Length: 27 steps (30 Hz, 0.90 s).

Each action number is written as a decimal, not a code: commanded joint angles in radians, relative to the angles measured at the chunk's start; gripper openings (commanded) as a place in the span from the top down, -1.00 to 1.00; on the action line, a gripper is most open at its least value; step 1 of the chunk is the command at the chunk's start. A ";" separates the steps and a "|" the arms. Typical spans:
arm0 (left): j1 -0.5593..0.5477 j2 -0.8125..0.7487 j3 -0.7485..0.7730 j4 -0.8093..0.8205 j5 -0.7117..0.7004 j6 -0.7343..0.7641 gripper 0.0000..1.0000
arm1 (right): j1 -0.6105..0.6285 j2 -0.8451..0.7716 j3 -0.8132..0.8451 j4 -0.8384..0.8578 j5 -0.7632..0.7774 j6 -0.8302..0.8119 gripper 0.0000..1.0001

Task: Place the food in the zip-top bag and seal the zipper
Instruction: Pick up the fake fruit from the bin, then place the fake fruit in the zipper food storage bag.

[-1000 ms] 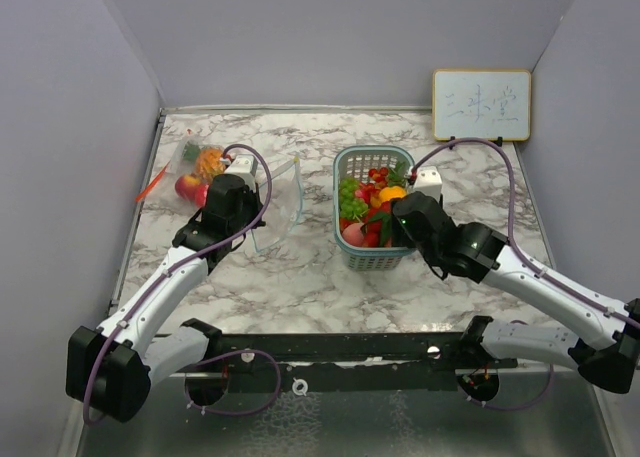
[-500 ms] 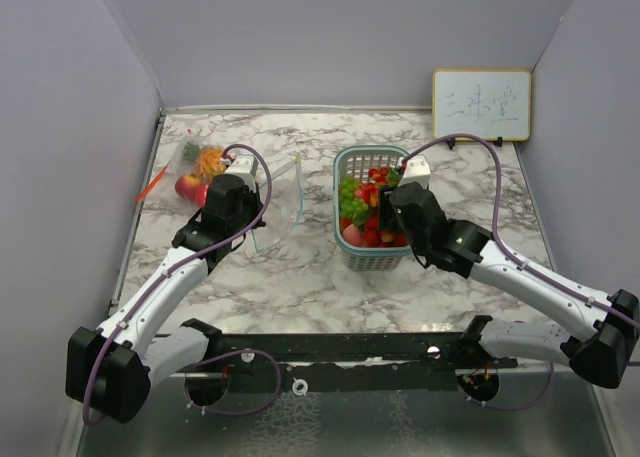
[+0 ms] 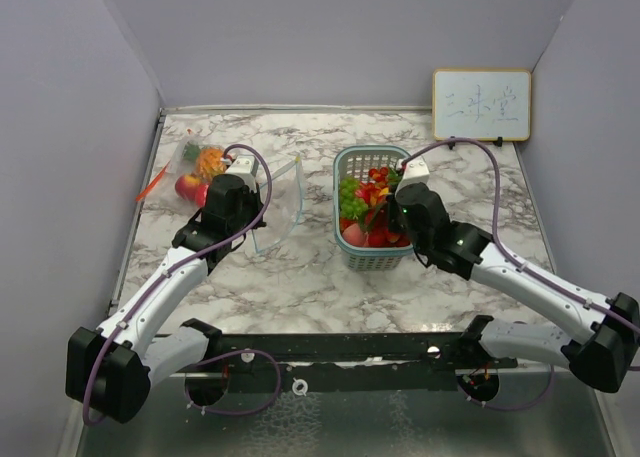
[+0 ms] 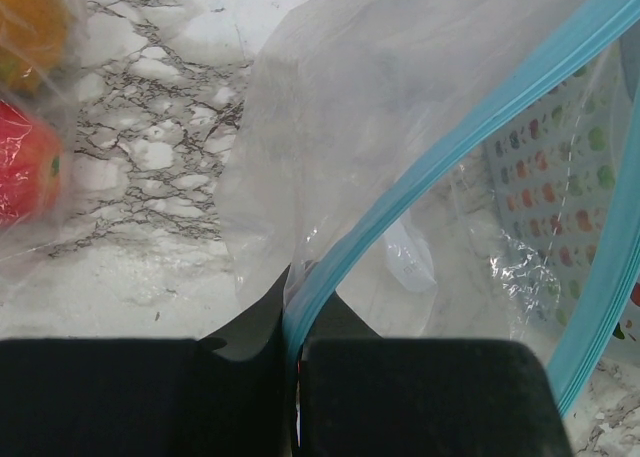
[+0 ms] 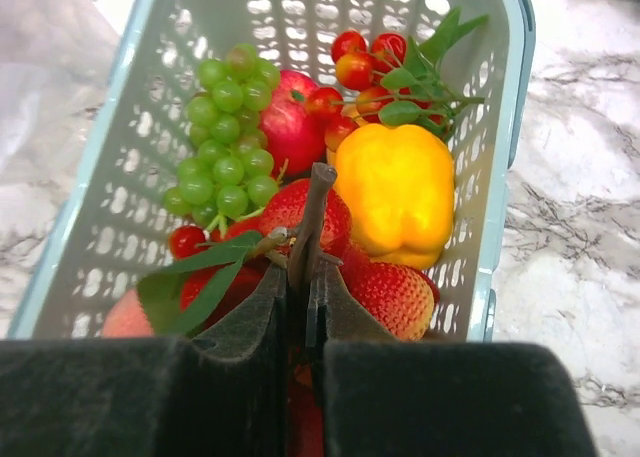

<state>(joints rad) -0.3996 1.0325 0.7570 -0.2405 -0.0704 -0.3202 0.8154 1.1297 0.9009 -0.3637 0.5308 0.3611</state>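
L tool (image 4: 293,349) clamped tight on blue zip strip (image 4: 450,167) of clear bag (image 4: 400,77), pinching it at bottom centre of L wrist view. Bag mouth is parted toward frame right. Bag is held up by its rim above marble counter (image 4: 150,147), left of centre in top view, left of basket (image 3: 372,260).

R tool (image 5: 306,302) closed on a brown stem (image 5: 312,212) at frame centre, over basket's near end. Can't tell which piece the stem belongs to.

Food (image 3: 372,202) sits in basket:
- grapes (image 5: 225,137), upper left
- yellow pepper (image 5: 400,192), right of centre
- strawberry (image 5: 390,295), just below the pepper
- sm. red tomatoes (image 5: 360,62), at top
- peach (image 5: 125,317), bottom left

2nd bag (image 3: 195,172) w/ orange & red items at upper left of top view.
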 commanded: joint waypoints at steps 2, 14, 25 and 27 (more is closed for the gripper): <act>-0.001 -0.011 0.001 0.020 0.023 -0.006 1.00 | -0.004 -0.118 0.057 0.086 -0.129 -0.091 0.98; -0.004 0.020 0.055 -0.008 0.069 -0.007 1.00 | -0.004 -0.051 0.190 0.384 -0.870 -0.093 0.98; -0.007 -0.015 0.082 0.011 0.203 -0.078 1.00 | -0.004 0.177 0.070 1.090 -0.905 0.237 0.98; -0.007 -0.022 0.070 0.022 0.209 -0.089 1.00 | -0.004 0.207 0.050 1.179 -0.876 0.284 0.98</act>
<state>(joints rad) -0.4015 1.0397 0.8127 -0.2546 0.0727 -0.3691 0.8124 1.3014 0.9722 0.4709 -0.3408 0.5053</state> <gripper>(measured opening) 0.011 0.069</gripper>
